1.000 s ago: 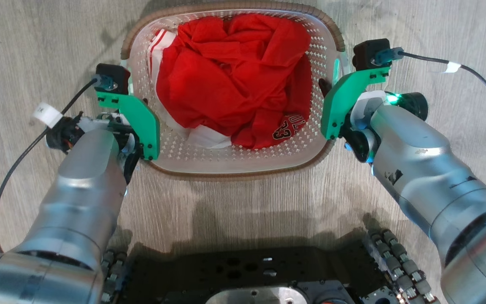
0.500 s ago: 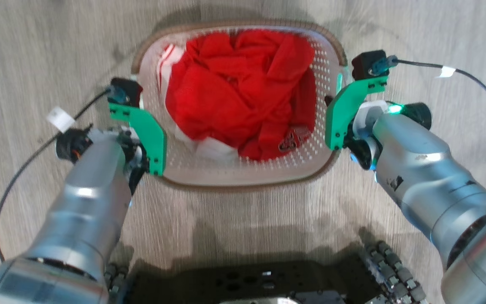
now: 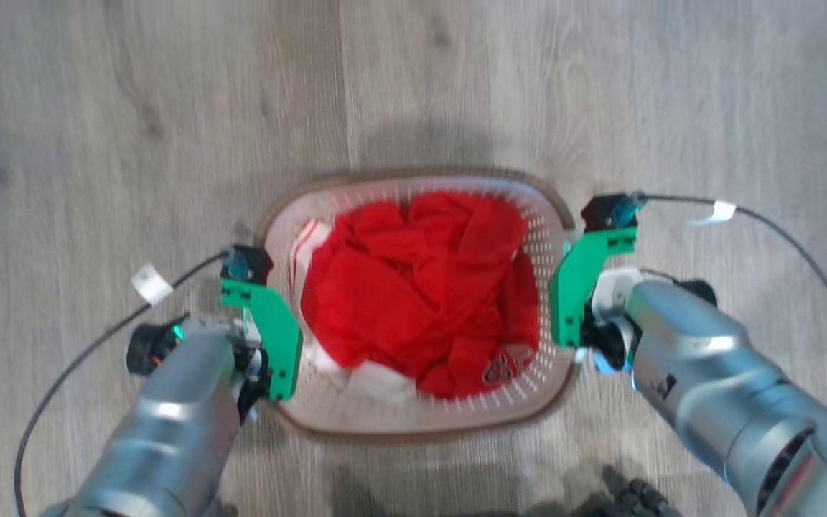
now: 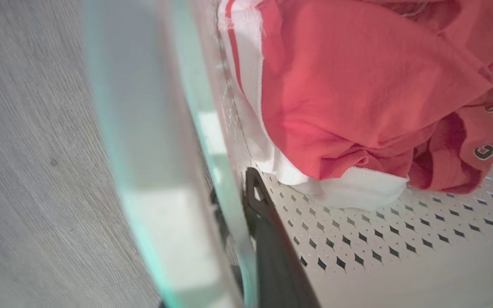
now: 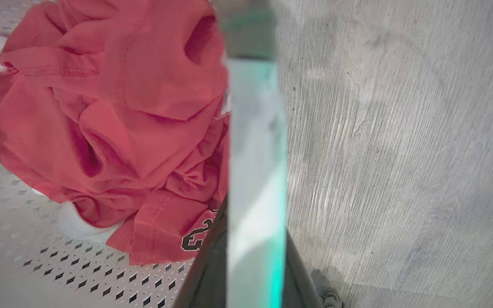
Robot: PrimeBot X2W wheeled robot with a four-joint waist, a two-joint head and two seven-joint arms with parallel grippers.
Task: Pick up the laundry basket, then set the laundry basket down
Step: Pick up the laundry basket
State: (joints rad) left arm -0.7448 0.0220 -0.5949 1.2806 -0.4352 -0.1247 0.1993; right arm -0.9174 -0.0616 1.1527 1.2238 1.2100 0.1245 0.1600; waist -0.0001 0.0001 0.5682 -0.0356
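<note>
The laundry basket (image 3: 421,418) is dead centre in the head view, right between our two arms, with a long side facing us. It has white perforated walls and a brown woven-look rim. Inside, a crumpled red jersey (image 3: 413,294) covers most of the bottom, and one fold near the right wall shows dark lettering and a 3. A white garment with red stripes (image 3: 307,240) peeks out along the left wall. A white hem (image 3: 377,380) pokes out from under the red on the near side, and there's some bare perforated bottom around it.

Our left gripper (image 4: 234,194) is pinched narrow on the basket's left side. One dark finger is inside against the wall and the other is mostly hidden behind the pale translucent handle (image 4: 156,171). Our right gripper (image 5: 255,222) is doing the same on the right side, with its dark fingers tight on either side of a pale green-tinted strip of the basket's edge, one inside and one outside.

Under it all is a grey wood-look plank floor (image 3: 97,143). A soft shadow lies on the planks past the far rim, and we honestly can't tell if the basket is touching the floor. A black cable (image 3: 672,198) with a white tag trails off the right wrist.
</note>
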